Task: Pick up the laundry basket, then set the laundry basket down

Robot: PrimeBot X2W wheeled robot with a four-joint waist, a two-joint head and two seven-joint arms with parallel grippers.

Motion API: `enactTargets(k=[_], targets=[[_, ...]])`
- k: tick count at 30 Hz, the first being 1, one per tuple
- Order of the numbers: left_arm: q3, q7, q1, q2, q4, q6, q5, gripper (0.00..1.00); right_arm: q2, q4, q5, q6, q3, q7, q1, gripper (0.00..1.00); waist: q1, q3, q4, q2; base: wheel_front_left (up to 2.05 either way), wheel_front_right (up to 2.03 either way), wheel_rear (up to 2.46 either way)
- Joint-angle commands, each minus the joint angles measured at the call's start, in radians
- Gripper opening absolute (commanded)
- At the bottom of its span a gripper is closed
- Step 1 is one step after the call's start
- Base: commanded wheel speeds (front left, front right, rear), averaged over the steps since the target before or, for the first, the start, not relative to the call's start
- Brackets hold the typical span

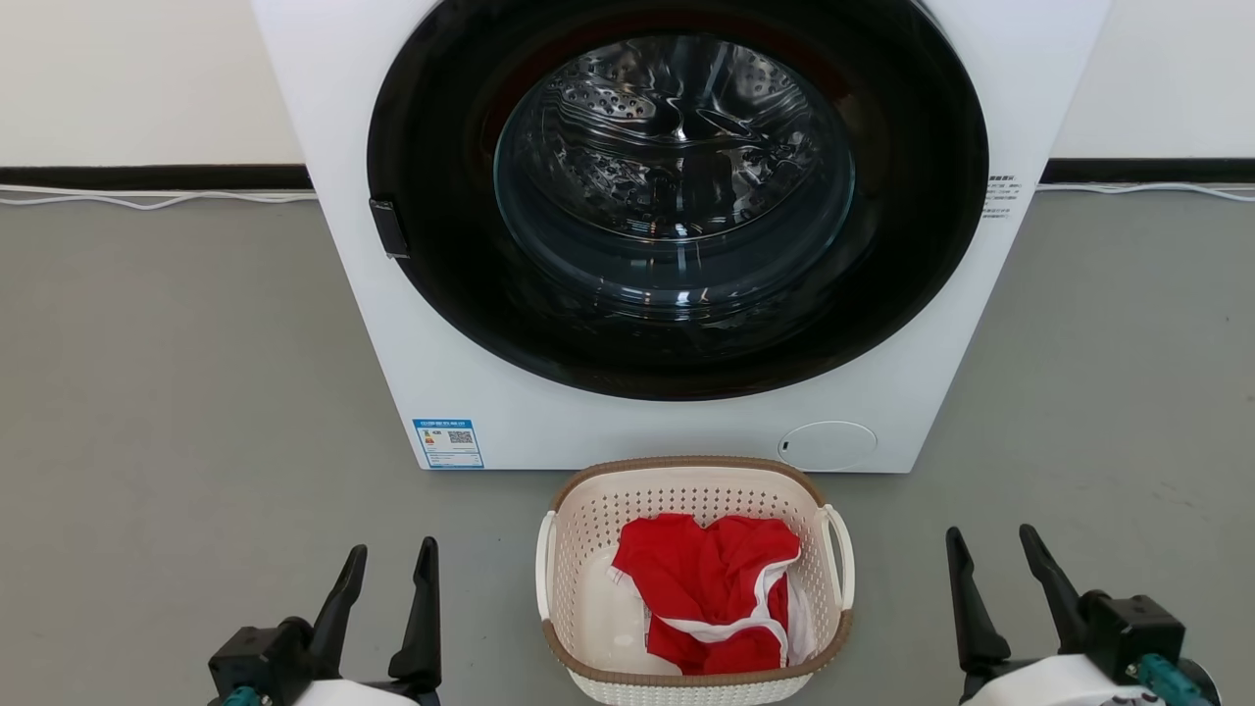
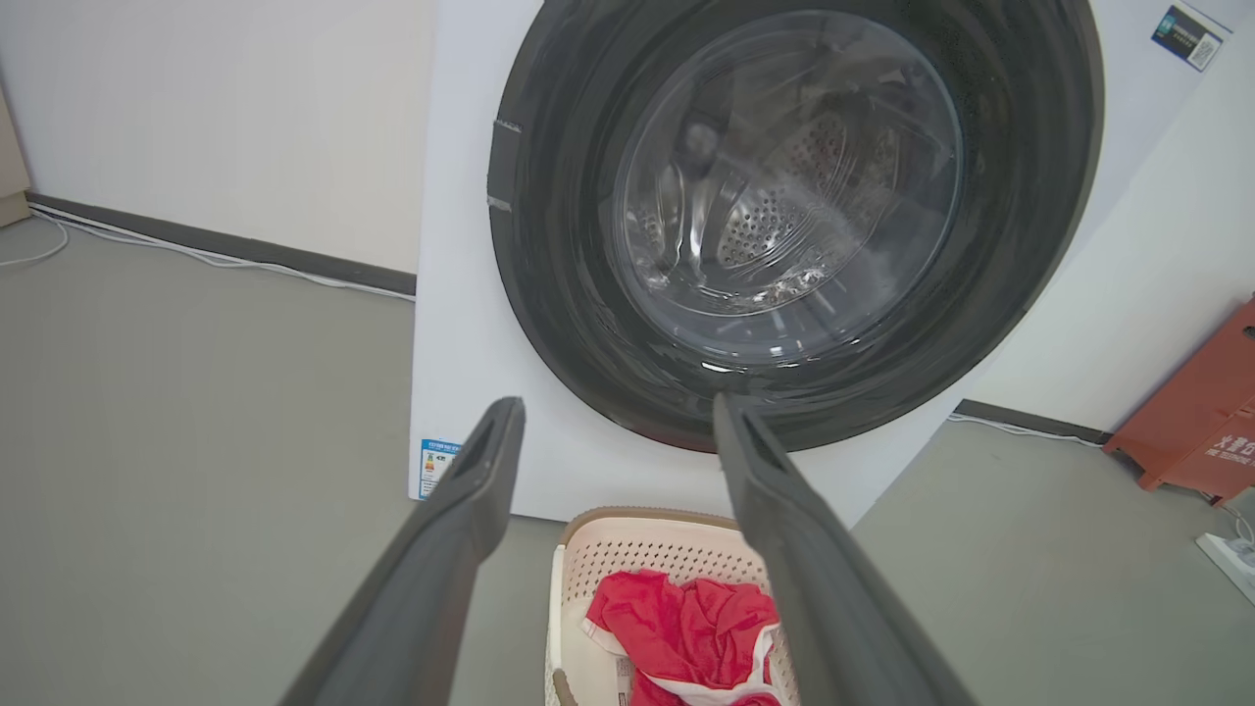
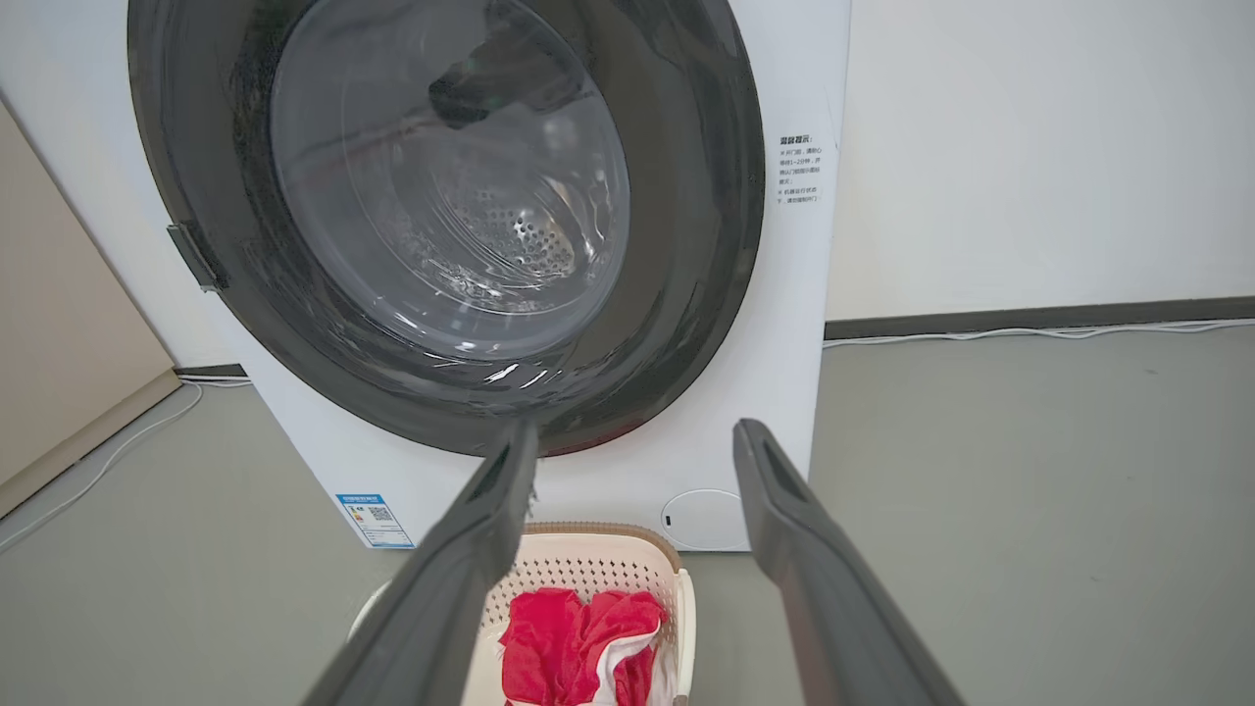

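The laundry basket (image 1: 588, 534) is small, cream-white and perforated, with a brown rim and white loop handles. It stands on the grey floor just in front of the washer, holding a red garment (image 1: 711, 579) with white trim. My left gripper (image 1: 390, 557) is open, low and to the basket's left, well apart from it. Off to the basket's right my right gripper (image 1: 988, 547) is open too, also apart. In the left wrist view the basket (image 2: 637, 549) lies beyond the left gripper (image 2: 618, 417). The right wrist view has the basket (image 3: 598, 569) below the right gripper (image 3: 635, 436).
A white front-loading washer (image 1: 471, 392) with a closed dark round door (image 1: 677, 196) stands directly behind the basket. White cables (image 1: 147, 198) run along the wall base. An orange-red object (image 2: 1201, 412) sits on the floor to the washer's right. Grey floor stretches on both sides.
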Motion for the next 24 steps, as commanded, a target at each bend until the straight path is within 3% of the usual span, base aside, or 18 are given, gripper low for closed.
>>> enactTargets(k=[1, 9, 24], targets=[[0.024, -0.017, -0.021, 0.008, -0.032, 0.007, 0.032, 1.00, -0.011, -0.021, -0.038, 0.007, 0.023, -0.021, -0.016, 1.00, 0.0000, 0.000, 0.000, 0.0000, 0.00, 0.00, 0.00], [0.018, -0.040, -0.018, 0.009, -0.034, 0.009, 0.119, 1.00, -0.011, -0.018, -0.133, 0.007, 0.027, -0.044, -0.012, 1.00, 0.0000, 0.001, 0.001, 0.0000, 0.00, 0.00, 0.00], [0.018, -0.040, -0.021, 0.009, -0.018, 0.006, 0.107, 1.00, -0.011, -0.018, -0.127, 0.007, 0.026, -0.044, -0.013, 1.00, 0.0000, 0.008, 0.000, 0.0000, 0.00, 0.00, 0.00]])
